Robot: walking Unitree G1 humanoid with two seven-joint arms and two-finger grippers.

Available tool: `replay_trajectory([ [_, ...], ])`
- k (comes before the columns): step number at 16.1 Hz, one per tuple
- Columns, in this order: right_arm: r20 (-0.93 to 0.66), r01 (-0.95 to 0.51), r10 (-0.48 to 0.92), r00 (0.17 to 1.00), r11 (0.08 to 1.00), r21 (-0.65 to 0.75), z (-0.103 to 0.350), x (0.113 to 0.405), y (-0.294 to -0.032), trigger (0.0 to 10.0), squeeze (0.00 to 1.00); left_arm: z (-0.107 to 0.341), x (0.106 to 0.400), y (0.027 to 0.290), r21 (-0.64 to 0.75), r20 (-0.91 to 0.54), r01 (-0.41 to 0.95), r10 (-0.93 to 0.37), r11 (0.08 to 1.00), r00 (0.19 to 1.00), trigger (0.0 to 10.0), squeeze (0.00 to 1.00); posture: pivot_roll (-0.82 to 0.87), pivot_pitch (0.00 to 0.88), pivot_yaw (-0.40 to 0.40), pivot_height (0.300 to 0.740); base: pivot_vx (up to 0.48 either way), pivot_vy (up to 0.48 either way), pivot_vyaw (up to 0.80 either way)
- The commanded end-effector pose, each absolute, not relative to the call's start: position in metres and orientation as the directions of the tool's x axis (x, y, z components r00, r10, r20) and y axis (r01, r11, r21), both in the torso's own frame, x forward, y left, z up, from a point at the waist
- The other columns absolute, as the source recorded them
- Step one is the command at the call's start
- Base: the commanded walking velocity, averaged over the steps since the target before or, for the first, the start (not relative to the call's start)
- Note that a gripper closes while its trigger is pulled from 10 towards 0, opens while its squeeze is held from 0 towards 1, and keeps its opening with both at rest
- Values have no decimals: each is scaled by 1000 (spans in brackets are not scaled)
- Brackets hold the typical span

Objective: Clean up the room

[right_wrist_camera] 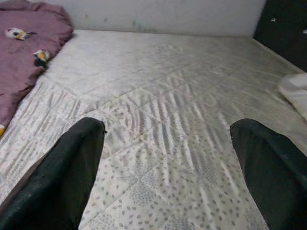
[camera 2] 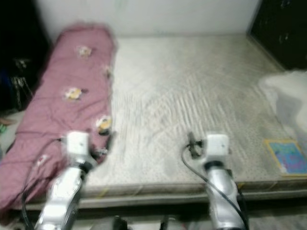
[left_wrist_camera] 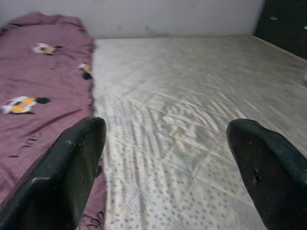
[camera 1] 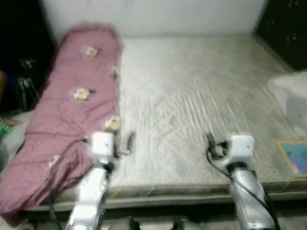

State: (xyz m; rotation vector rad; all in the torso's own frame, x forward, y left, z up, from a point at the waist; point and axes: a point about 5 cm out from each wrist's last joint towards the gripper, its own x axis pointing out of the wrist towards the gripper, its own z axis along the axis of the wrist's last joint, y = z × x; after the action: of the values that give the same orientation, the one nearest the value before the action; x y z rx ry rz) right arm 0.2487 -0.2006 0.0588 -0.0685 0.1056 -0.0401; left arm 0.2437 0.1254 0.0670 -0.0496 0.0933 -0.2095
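While the robot is standing at the foot of a bed [camera 1: 192, 96], both of its silver arms are reaching out over the near edge of the mattress. The bed is wearing a pale sheet with little grey dots and lots of soft wrinkles. A long pink blanket [camera 1: 72, 110] is lying along the robot's left side of the bed, running from the near edge up toward the white wall [camera 1: 158, 14], and it is showing small yellow and white animal pictures. The left end effector [left_wrist_camera: 165, 158] is hanging well above the sheet right beside the edge of the pink blanket, and its two black fingers [left_wrist_camera: 67, 177] are spreading wide apart with nothing between them. The right end effector [right_wrist_camera: 168, 163] is hovering over the bare middle part of the sheet, well apart from the blanket, and its fingers [right_wrist_camera: 273, 167] are also spreading wide and holding nothing. A white bundle of cloth [camera 1: 290, 96] is sitting at the robot's right side of the bed, and a small blue and yellow flat thing [camera 1: 293, 155] is lying near the right front corner. Dark furniture [camera 1: 283, 28] is standing at the far right. The head views are looking a bit blurry.
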Motion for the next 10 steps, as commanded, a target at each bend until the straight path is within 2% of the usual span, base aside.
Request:
replay_trajectory([
  [1, -84, 33, -38, 996, 998, -58, 63, 251, -195, 10000, 0, 70, 246, 133, -41, -80, 191, -193, 981, 978, 10000, 0, -26, 20, 11, 740, 0, 476, 0],
  [10, -92, 25, -31, 995, 998, -63, 62, 251, -195, 10000, 0, 68, 244, 133, -31, -88, 185, -187, 982, 978, 10000, 0, -28, 35, 10, 740, 0, 476, 0],
])
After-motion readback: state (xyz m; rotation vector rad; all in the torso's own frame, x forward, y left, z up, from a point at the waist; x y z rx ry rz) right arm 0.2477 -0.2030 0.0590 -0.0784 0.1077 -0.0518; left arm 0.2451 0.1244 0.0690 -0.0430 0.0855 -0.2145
